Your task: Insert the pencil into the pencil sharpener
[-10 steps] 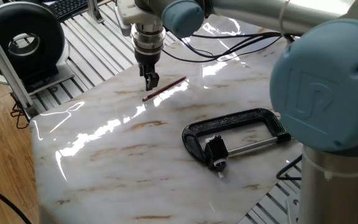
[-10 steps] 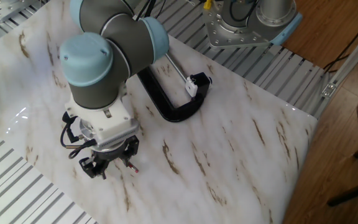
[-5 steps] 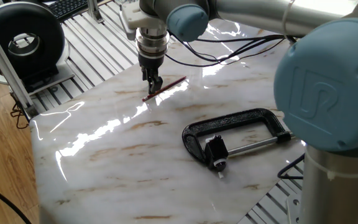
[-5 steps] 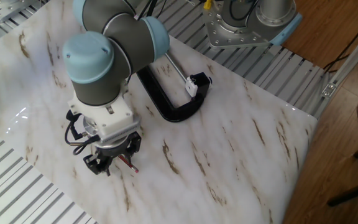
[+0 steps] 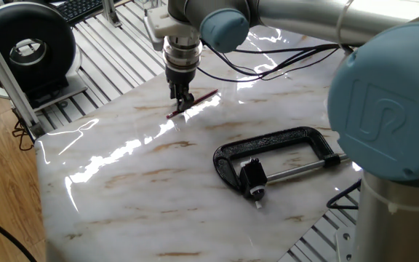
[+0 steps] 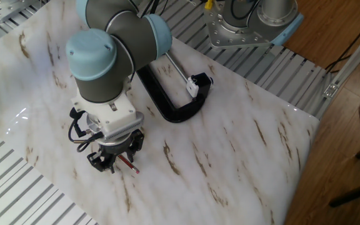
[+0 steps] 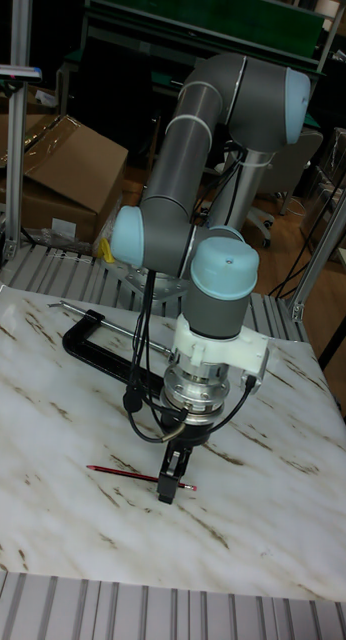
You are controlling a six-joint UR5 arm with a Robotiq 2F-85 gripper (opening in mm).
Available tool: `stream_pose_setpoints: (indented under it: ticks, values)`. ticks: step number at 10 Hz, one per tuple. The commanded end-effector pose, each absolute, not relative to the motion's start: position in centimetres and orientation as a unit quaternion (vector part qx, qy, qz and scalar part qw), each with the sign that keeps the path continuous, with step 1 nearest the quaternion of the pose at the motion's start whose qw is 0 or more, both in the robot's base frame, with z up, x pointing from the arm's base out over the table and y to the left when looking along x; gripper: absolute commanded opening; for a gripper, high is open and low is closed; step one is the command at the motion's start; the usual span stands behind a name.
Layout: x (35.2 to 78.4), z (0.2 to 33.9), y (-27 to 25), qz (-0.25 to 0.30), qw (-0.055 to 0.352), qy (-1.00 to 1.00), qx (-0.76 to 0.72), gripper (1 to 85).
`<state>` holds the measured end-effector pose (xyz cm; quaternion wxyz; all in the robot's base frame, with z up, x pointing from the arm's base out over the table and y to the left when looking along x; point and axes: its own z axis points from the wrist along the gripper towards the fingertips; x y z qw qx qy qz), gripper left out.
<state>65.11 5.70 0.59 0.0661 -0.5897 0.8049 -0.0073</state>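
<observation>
The dark-red pencil (image 5: 193, 103) lies flat on the marble table (image 5: 144, 182); it also shows in the tall fixed view as the pencil (image 7: 123, 472). My gripper (image 5: 182, 102) is down at the pencil's lower-left half, open, with a finger on either side of it. In the other fixed view the gripper (image 6: 115, 164) covers most of the pencil (image 6: 130, 165), and only its end pokes out. The pencil sharpener (image 5: 251, 176), a small black block, sits at the screw end of the black C-clamp (image 5: 282, 142), well right of the gripper.
The C-clamp (image 6: 167, 103) lies flat across the table's right side with its silver screw rod (image 5: 297, 171). Black cables (image 5: 268, 62) trail behind the arm. A black round device (image 5: 28, 47) stands off the table at the far left.
The gripper has barely moved: it was already down at the pencil, and now straddles it. The pencil, the clamp and the sharpener have not moved.
</observation>
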Motion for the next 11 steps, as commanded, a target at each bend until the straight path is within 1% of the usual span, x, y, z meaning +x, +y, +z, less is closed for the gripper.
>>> stream_pose_setpoints:
  ticks: [1, 4, 11]
  values:
    - [64.99, 0.51, 6.10, -0.004, 0.072, 0.808, -0.585, 49.3]
    - [64.93, 0.50, 6.02, -0.004, 0.071, 0.811, -0.581, 44.7]
    - [64.80, 0.14, 6.18, -0.005, 0.074, 0.813, -0.577, 43.7]
